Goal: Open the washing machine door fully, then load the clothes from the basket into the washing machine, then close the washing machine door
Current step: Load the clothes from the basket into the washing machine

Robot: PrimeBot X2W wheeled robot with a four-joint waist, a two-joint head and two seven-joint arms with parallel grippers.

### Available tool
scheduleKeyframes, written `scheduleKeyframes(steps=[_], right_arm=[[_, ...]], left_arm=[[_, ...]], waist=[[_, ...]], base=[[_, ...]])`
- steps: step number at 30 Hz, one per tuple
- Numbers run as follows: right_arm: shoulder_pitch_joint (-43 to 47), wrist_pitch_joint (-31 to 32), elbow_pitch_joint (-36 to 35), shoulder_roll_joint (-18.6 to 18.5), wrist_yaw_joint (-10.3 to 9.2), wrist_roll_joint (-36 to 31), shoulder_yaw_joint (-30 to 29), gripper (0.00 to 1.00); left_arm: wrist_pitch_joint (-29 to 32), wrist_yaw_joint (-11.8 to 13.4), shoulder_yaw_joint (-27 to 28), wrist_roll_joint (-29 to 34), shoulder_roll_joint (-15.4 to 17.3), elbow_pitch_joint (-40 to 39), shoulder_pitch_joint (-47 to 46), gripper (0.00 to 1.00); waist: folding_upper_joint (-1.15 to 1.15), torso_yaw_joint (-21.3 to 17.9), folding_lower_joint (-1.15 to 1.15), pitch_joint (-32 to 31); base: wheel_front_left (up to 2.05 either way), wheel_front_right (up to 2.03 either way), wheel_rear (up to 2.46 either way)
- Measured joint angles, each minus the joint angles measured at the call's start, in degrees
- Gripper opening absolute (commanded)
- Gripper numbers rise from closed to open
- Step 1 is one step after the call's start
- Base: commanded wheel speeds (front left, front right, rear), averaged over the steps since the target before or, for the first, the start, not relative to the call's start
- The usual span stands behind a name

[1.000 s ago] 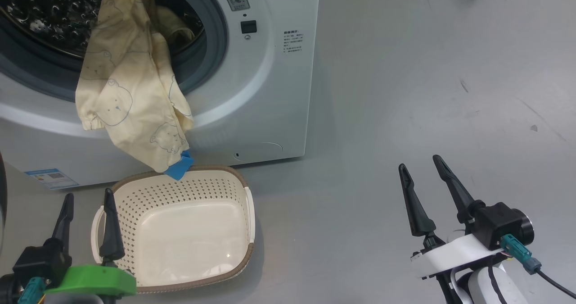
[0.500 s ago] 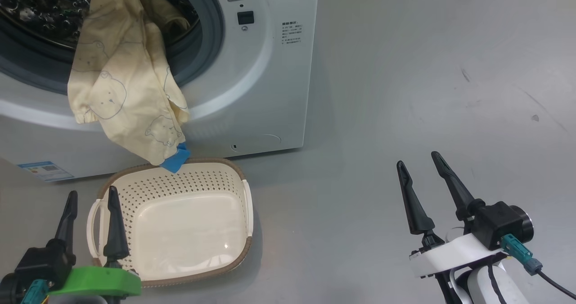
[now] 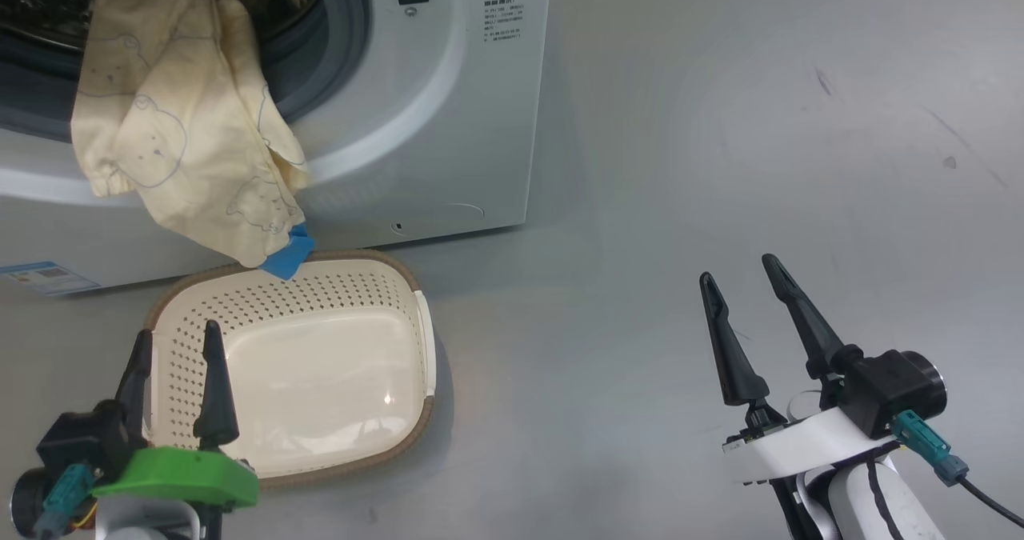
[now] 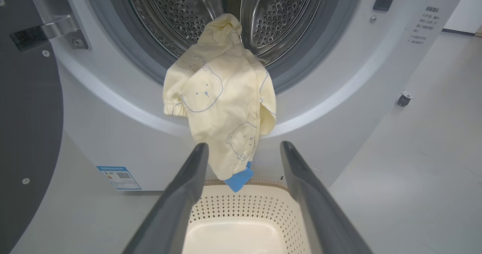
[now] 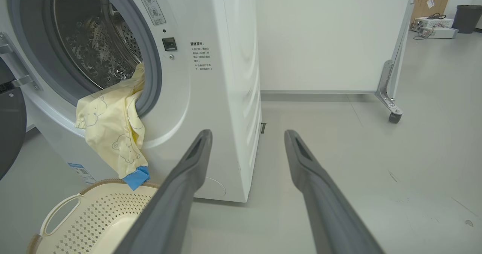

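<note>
Above the basket (image 3: 336, 292), the clothes (image 3: 168, 148)

Lab-like room: bare grey floor (image 5: 339, 152), wheeled white partition (image 5: 331, 35).

One washing machine (image 3: 448, 108) is counted at 11 o'clock, one basket (image 3: 320, 380) at 8, one garment (image 3: 176, 140) at 10, and two claws: left claw (image 3: 178, 330) at 7, right claw (image 3: 736, 268) at 4.

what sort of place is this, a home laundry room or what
Likely a lab or test space, not a home: the washing machine stands on a bare grey floor, beside a white partition on a caster, with equipment boxes left on the floor near a far door.
</note>
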Motion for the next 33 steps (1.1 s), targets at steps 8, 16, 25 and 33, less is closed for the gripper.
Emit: scheduleKeyframes(steps=[8, 16, 25, 33], right_arm=[[-2.52, 0.00, -2.01, 0.12, 0.05, 0.00, 0.12, 1.00], [-6.34, 0.00, -3.16, 0.40, 0.46, 0.27, 1.33, 1.00], [-9.42, -0.01, -3.46, 0.58, 0.51, 1.65, 1.89, 1.00], [-11.62, -0.01, -3.46, 0.76, 0.54, 2.80, 2.12, 1.00]], left_arm=[[3.15, -0.08, -0.13, -0.86, 0.16, 2.86, -7.72, 1.00], [8.32, -0.11, 1.04, -1.14, 3.11, 7.55, -18.34, 1.00], [13.10, 0.00, 3.85, -2.58, 7.42, 12.13, -27.30, 1.00], [15.17, 0.70, 5.36, -3.12, 9.57, 16.48, -33.03, 1.00]], waist=[[0.00, -1.19, 0.00, 4.48], [0.00, -3.26, 0.00, 10.56], [0.00, -7.15, 0.01, 15.92], [0.00, -10.84, 0.01, 19.61]], base=[[0.00, 0.00, 0.00], [0.00, 0.00, 0.00], [0.00, 0.00, 0.00], [0.00, 0.00, 0.00]])
